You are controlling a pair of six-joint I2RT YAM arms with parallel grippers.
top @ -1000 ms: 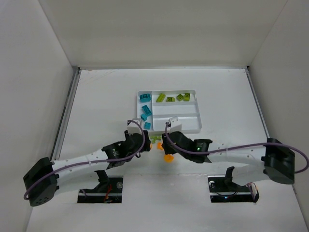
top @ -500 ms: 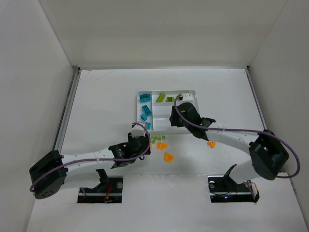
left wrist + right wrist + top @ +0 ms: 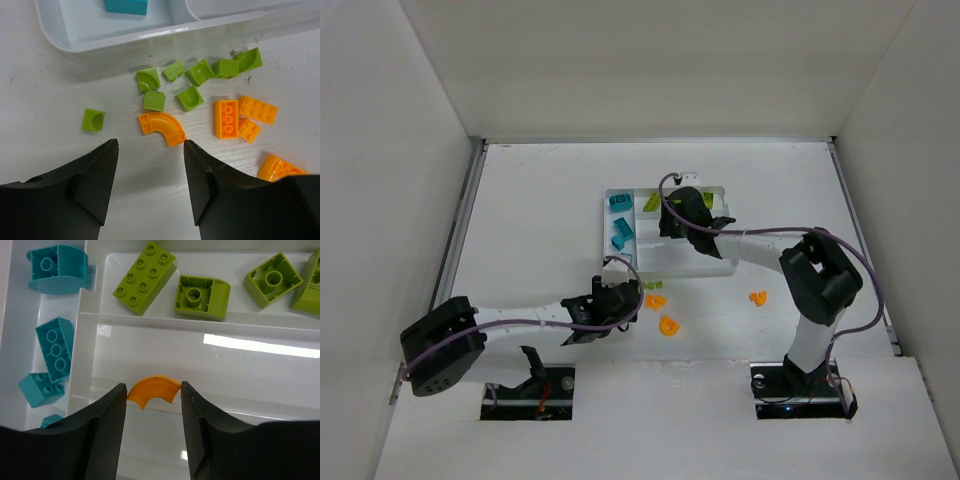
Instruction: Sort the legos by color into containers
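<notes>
My right gripper (image 3: 677, 214) hovers over the white tray (image 3: 731, 256). In the right wrist view it (image 3: 152, 390) is opening around a curved orange lego (image 3: 153, 389) above the tray's middle long section (image 3: 240, 367). Lime green legos (image 3: 145, 277) lie in the far long section and teal legos (image 3: 54, 349) in the narrow crosswise section. My left gripper (image 3: 626, 301) is open and empty (image 3: 150, 146) over the table. Just ahead of it lies another curved orange lego (image 3: 162, 128), with loose lime green legos (image 3: 200, 72) and orange legos (image 3: 226, 118) beyond.
A single orange lego (image 3: 758, 297) lies on the table right of the tray, and another (image 3: 669, 325) lies near the front. The tray's near wall (image 3: 150, 37) stands just beyond the loose pile. White walls enclose the table.
My right arm has swung from the loose pile on the table up over the tray, carrying the curved orange lego. My left gripper has lowered toward the table.
</notes>
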